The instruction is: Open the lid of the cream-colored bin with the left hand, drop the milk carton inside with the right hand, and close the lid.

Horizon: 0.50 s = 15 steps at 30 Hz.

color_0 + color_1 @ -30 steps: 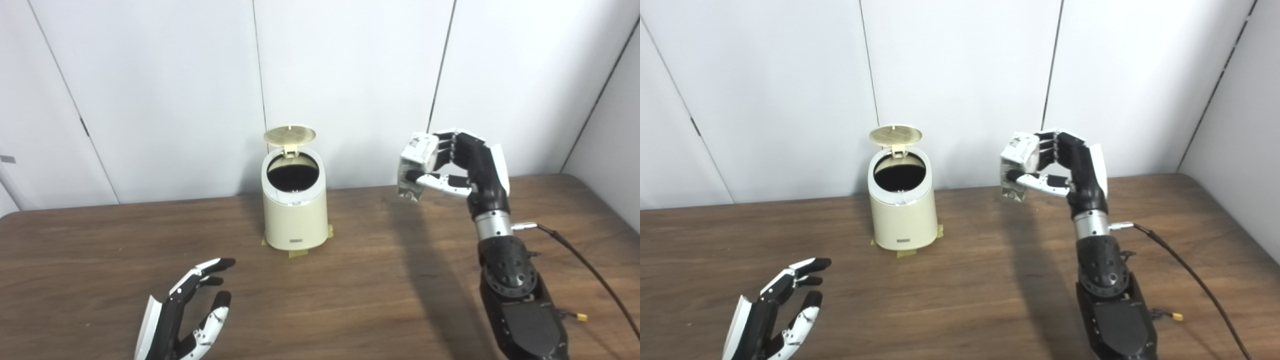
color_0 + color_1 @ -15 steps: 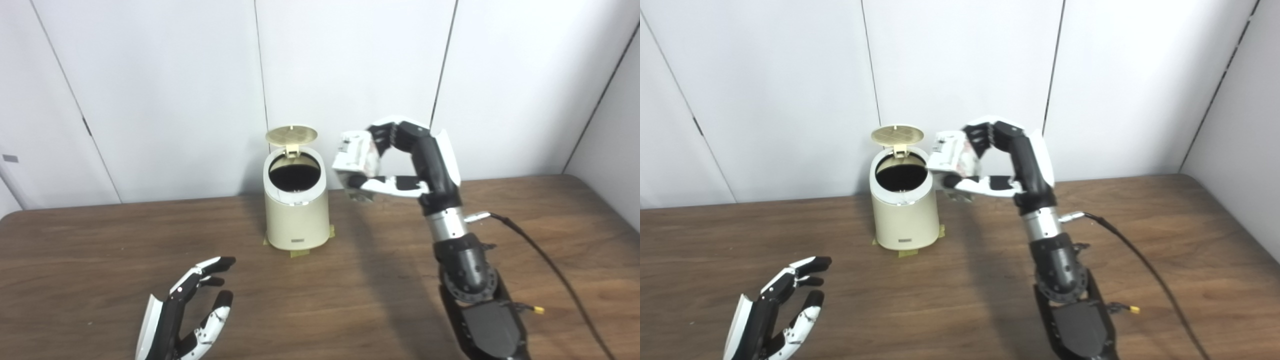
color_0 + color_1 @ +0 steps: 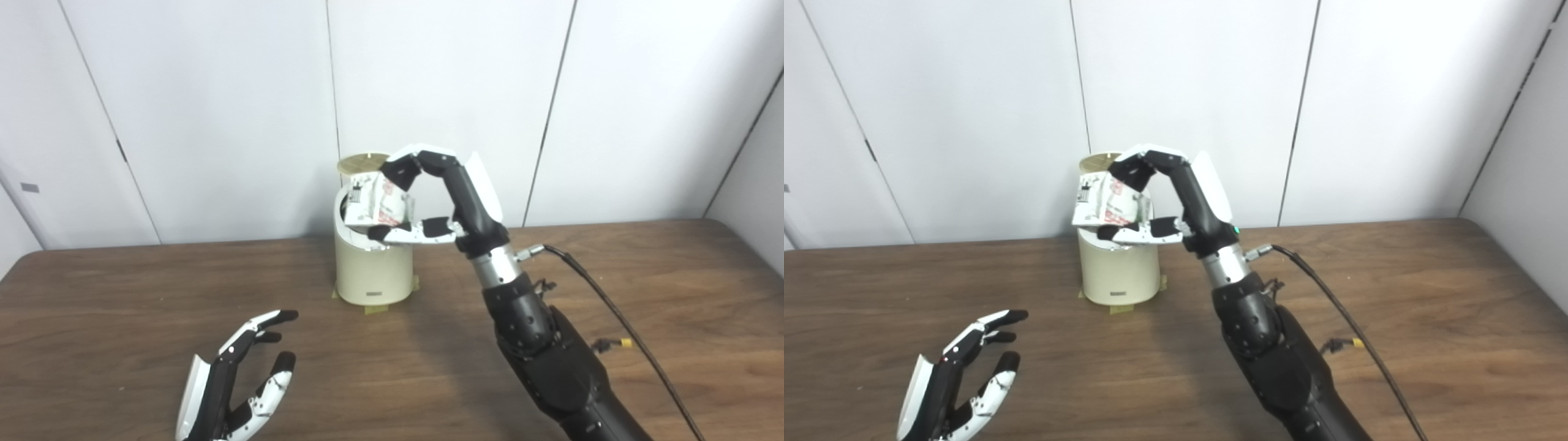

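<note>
Left eye view: my right hand (image 3: pixel 429 202) swung from frame right to centre; fingers clamped on milk carton (image 3: pixel 373 202), now over open mouth of bin (image 3: pixel 373 269). Lid (image 3: pixel 361 163) up behind. Release looks next.

Right eye view: my left hand (image 3: pixel 958 383) unmoved, lower left over counter (image 3: pixel 1427 318), fingers apart, empty.

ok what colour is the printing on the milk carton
Red and black on white, on the milk carton; clearest in the right eye view.
</note>
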{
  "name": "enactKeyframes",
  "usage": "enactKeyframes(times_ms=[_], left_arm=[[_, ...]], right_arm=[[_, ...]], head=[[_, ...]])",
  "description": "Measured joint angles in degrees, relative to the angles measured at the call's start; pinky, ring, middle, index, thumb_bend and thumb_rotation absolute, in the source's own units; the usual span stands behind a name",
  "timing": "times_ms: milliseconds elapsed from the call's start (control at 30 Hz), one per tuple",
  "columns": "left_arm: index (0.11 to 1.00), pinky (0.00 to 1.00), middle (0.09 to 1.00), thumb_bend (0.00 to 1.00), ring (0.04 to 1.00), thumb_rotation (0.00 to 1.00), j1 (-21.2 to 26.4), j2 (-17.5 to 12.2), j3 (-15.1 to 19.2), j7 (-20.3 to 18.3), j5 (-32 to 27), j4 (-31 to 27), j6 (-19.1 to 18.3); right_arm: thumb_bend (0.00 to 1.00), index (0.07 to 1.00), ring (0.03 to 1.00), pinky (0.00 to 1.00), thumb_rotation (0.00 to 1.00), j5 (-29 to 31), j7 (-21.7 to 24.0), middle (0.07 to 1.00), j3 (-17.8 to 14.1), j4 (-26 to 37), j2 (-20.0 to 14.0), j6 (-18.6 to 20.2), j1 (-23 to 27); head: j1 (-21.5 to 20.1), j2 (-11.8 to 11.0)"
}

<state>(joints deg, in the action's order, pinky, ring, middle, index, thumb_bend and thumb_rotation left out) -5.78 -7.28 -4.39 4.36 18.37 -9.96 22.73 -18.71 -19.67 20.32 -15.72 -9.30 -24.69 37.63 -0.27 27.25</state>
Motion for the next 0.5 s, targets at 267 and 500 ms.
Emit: enactKeyframes(times_ms=[267, 500], left_arm=[[0.748, 0.70, 0.776, 0.40, 0.795, 0.60, -0.42, 0.10, 0.05, 0.20, 0.52, -0.28, -0.04], [0.745, 0.70, 0.773, 0.40, 0.791, 0.58, -0.58, 0.19, 0.05, 0.63, 1.42, -0.52, -0.04]], right_arm=[[0.52, 0.489, 0.443, 0.39, 0.00, 0.44, -9.18, 0.483, 6.61, -6.88, -0.30, -0.38, 4.48], [0.52, 0.486, 0.446, 0.39, 0.00, 0.79, -14.80, 0.483, 11.33, -12.74, -0.32, -0.39, 6.45]], head=[[0.97, 0.26], [1.50, 0.26]])
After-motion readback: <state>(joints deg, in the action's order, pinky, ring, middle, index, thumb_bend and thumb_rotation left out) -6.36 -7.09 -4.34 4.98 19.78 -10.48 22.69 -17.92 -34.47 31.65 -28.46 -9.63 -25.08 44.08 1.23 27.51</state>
